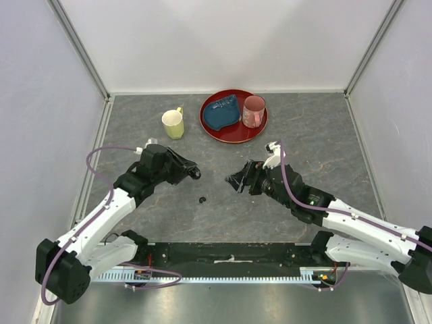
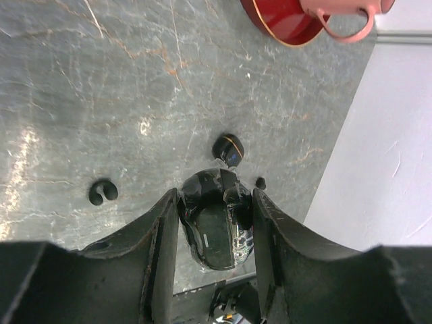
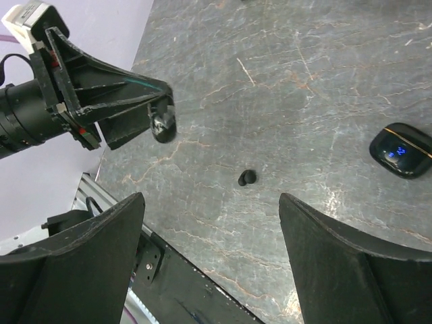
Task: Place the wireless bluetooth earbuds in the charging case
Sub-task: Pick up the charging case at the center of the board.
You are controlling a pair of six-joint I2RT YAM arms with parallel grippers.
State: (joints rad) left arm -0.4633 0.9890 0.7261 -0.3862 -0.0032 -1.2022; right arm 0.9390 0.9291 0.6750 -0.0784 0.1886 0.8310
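Observation:
My left gripper (image 1: 192,170) (image 2: 216,199) is shut on a glossy black oval charging case (image 2: 214,226) (image 3: 162,126), gripping it by its sides well above the table. One tiny black comma-shaped earbud (image 1: 202,200) (image 2: 102,193) (image 3: 246,177) lies on the grey table between the two arms. My right gripper (image 1: 235,181) (image 3: 210,202) is open wide and empty, hovering above the table with that earbud just ahead of its fingertips. A second black case (image 3: 400,150) (image 2: 227,148) rests shut on the table beside the right gripper, with blue lights on its lid.
At the back stands a red plate (image 1: 236,135) (image 2: 283,20) holding a blue object (image 1: 222,113) and a pink mug (image 1: 254,111) (image 2: 337,10). A pale yellow mug (image 1: 173,124) stands left of the plate. White walls enclose the table.

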